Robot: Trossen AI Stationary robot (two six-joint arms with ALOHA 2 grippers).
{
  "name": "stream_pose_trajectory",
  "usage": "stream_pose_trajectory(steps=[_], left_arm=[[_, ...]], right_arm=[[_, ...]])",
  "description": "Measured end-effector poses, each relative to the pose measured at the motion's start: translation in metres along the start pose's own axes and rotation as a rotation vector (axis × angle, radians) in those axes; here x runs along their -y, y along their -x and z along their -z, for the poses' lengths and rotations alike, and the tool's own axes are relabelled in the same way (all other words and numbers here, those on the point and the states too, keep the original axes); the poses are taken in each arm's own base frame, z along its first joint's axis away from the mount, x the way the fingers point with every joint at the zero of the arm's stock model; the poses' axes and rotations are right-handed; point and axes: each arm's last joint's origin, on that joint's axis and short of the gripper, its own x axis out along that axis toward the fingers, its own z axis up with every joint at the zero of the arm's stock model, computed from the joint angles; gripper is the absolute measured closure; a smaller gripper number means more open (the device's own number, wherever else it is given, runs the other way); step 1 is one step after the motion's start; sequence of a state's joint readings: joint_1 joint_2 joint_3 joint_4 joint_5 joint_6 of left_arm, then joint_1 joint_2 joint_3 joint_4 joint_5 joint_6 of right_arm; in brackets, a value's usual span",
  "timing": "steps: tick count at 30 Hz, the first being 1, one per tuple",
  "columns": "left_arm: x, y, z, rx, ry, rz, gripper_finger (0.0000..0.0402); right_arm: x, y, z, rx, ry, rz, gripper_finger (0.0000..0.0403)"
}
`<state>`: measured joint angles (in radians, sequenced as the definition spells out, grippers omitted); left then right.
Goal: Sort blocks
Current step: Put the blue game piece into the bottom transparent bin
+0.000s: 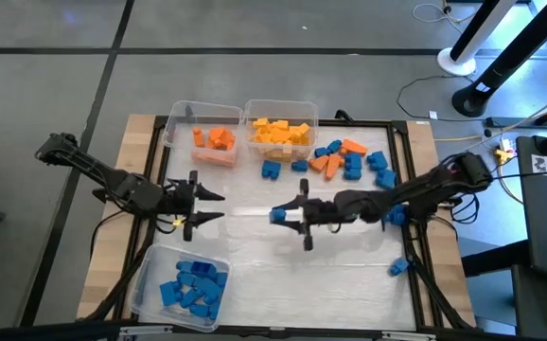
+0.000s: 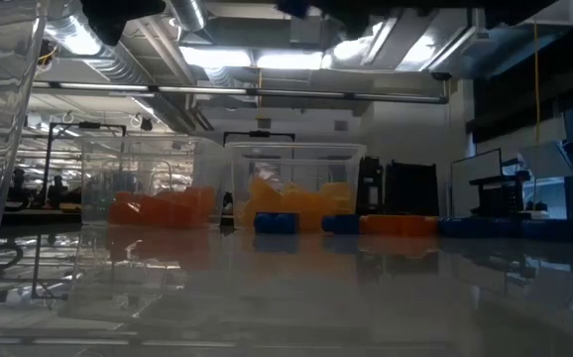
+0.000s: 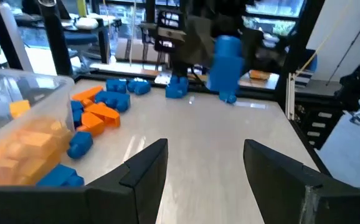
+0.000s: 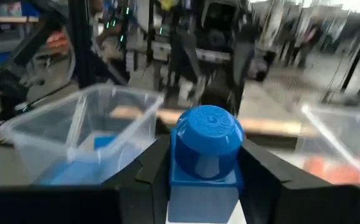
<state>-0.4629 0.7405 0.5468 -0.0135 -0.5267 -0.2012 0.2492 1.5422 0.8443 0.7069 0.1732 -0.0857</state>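
Small blue plastic studded brick [image 4: 206,155], stud forward, clamped between right gripper [image 1: 288,217] fingers mid-table; clear rectangular bin of blue bricks [image 1: 181,284] lies ahead, toward the left-front corner. Left gripper [image 1: 207,207] faces it, half open, empty; nearer that bin.

floor [image 1: 255,28]: grey tiles | ceiling lights [image 2: 267,59]: lit | ducts [image 2: 118,59]: exposed

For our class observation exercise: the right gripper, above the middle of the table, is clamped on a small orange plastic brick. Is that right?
Not quite. The small plastic brick clamped in the right gripper is blue, not orange; the right wrist view shows it between the fingers. The gripper is indeed above the middle of the table.
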Motion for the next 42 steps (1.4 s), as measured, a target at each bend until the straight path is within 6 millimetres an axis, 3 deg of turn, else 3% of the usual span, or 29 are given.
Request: stream_pose_trajectory(steps=[5, 13, 19, 24, 34, 42], left_arm=[[-0.004, 0.007, -0.005, 0.037, 0.017, 0.004, 0.0204], [-0.008, 0.016, -0.011, 0.075, 0.037, 0.010, 0.0204], [-0.009, 0.018, -0.012, 0.085, 0.043, 0.012, 0.0204], [-0.009, 0.018, -0.012, 0.082, 0.027, 0.012, 0.0204], [-0.009, 0.018, -0.011, 0.081, 0.028, 0.012, 0.0204], [-0.009, 0.018, -0.011, 0.078, 0.026, 0.011, 0.0204]], right_arm=[[-0.015, -0.041, 0.006, 0.033, 0.026, -0.051, 0.0258], [-0.043, -0.125, 0.007, 0.133, 0.160, -0.388, 0.0257], [-0.052, -0.162, 0.014, 0.027, 0.235, -0.460, 0.0256], [-0.055, -0.175, 0.021, 0.000, 0.236, -0.457, 0.0256], [-0.055, -0.176, 0.026, -0.033, 0.231, -0.437, 0.0251], [-0.060, -0.175, 0.025, -0.032, 0.230, -0.448, 0.0186]])
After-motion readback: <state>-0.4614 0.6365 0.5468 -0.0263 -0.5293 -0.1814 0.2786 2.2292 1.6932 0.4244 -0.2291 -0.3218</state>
